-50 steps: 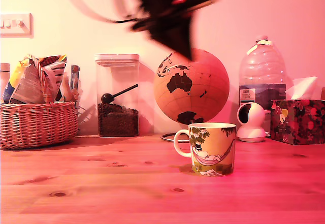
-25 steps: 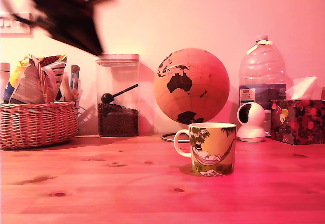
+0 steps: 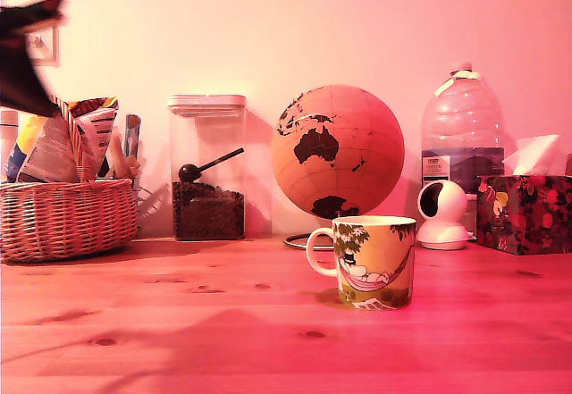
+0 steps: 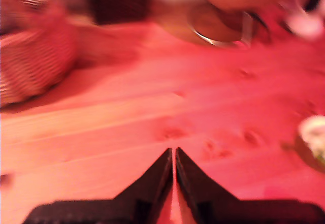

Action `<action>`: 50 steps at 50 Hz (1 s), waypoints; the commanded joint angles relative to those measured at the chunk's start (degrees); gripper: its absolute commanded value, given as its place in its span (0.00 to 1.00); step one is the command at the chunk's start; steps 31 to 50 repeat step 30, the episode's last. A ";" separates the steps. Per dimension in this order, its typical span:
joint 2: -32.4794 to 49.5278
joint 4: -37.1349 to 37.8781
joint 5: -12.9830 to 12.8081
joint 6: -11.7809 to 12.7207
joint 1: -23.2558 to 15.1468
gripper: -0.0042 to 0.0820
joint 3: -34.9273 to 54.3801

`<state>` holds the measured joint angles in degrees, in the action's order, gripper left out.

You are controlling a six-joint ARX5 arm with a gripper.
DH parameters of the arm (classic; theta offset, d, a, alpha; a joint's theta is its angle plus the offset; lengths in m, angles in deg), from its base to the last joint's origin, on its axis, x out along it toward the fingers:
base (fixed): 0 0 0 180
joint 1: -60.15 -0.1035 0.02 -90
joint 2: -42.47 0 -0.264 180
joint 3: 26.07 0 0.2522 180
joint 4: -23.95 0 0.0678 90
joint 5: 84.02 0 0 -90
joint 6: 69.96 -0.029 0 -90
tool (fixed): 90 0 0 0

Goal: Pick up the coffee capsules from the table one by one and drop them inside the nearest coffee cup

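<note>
I see the table (image 3: pixel 179 322) bare at its front edge, the basket (image 3: pixel 63 220) at its back left corner in the exterior view. The cup (image 3: pixel 375 273) stands right of centre. My gripper (image 4: pixel 174 155) is empty, jaws together. No capsules visible.

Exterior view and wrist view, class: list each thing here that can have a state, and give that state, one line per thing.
gripper: shut, nothing between the tips, blurred
coffee cup: upright, contents hidden
clear jar: lid on, partly filled with beans, scoop inside
water bottle: upright
tissue box: tissue sticking out
basket: filled with packets
globe: upright on stand
</note>
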<state>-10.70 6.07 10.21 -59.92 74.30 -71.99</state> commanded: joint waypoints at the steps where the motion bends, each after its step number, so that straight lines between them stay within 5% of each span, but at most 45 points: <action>1: 1.33 1.07 0.35 0.31 -0.52 0.02 3.43; 17: 12.24 0.44 0.24 2.34 -1.03 0.02 12.37; 30: 20.94 -7.87 -0.20 3.45 -0.98 0.02 12.85; 50: 20.94 -7.87 -0.20 3.45 -0.98 0.02 12.85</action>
